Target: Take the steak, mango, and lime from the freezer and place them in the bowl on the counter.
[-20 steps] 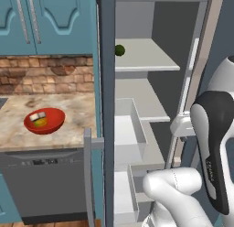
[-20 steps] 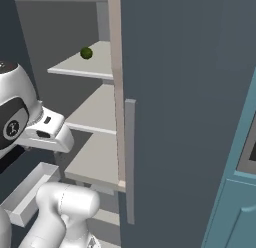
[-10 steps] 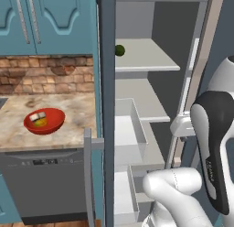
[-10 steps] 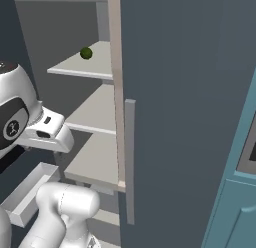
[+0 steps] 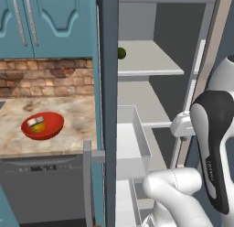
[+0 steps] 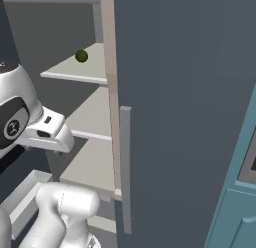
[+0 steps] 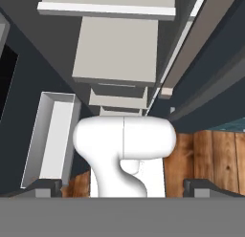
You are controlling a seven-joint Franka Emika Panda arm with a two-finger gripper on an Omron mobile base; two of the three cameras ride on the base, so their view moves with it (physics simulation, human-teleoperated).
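- The freezer (image 5: 160, 84) is standing open, its dark door (image 6: 185, 117) swung wide, with light grey shelves and a white pull-out drawer (image 5: 132, 139) showing inside.
- The lime (image 5: 121, 53) is sitting alone on an upper shelf (image 6: 80, 69), about midway back on the side closest to the counter.
- The red bowl (image 5: 42, 126) is resting on the beige marbled counter (image 5: 68, 125), in front of the brick wall (image 5: 45, 77) and above the dark dishwasher (image 5: 41, 185).
- Inside the bowl, the steak (image 5: 35, 121) is lying just beside the yellowish mango (image 5: 39, 127); the two are touching or nearly so.
- The gripper (image 7: 119, 186) is pointing downward past the freezer's shelves toward the wooden floor (image 7: 206, 155), its fingers (image 7: 203, 187) standing wide apart and holding nothing.
- The white arm is hanging in front of the freezer's lower shelves, well below the lime.
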